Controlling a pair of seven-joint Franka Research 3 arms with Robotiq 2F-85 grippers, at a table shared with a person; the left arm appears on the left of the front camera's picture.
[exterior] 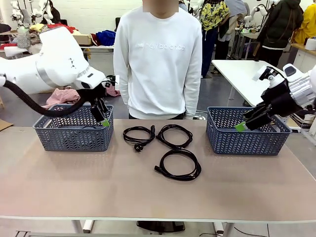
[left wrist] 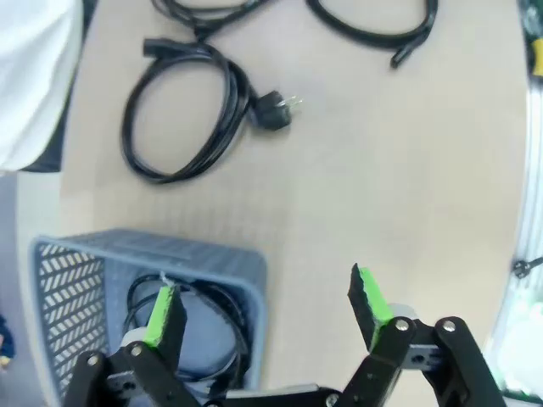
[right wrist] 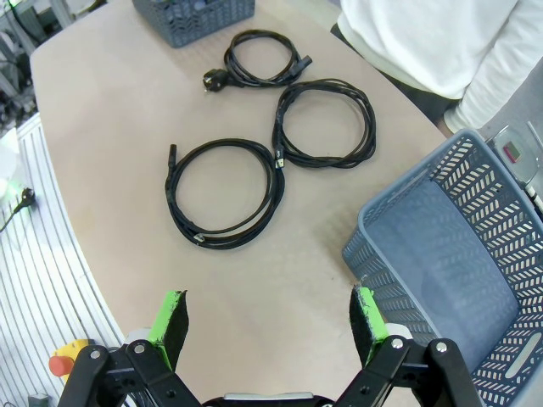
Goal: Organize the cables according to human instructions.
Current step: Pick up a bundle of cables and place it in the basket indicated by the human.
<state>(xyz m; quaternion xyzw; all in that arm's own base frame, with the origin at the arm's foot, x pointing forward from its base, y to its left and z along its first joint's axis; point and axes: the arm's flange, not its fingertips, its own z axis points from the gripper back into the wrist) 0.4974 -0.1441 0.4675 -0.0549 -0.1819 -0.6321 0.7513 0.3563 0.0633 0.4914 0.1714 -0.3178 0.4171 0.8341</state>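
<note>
Three cables, thin black coiled cords, lie on the table: a small coil with a round plug (exterior: 138, 136) (left wrist: 182, 119) (right wrist: 259, 59), a coil to its right (exterior: 174, 135) (right wrist: 327, 123), and a nearer one (exterior: 179, 164) (right wrist: 225, 191). Another coiled cable (left wrist: 191, 331) lies inside the left grey basket (exterior: 74, 136) (left wrist: 170, 254). My left gripper (exterior: 101, 116) (left wrist: 263, 309) hovers open over that basket's right end, holding nothing. My right gripper (exterior: 245, 123) (right wrist: 267, 314) hangs open and empty at the near left corner of the right grey basket (exterior: 247, 140) (right wrist: 382, 263).
A person in a white sweatshirt (exterior: 158, 59) stands at the far edge between the baskets, arms down. The right basket looks empty inside. Bare tabletop (exterior: 98, 187) stretches in front of the cables and baskets. A thick black hose (exterior: 34, 106) hangs from my left arm.
</note>
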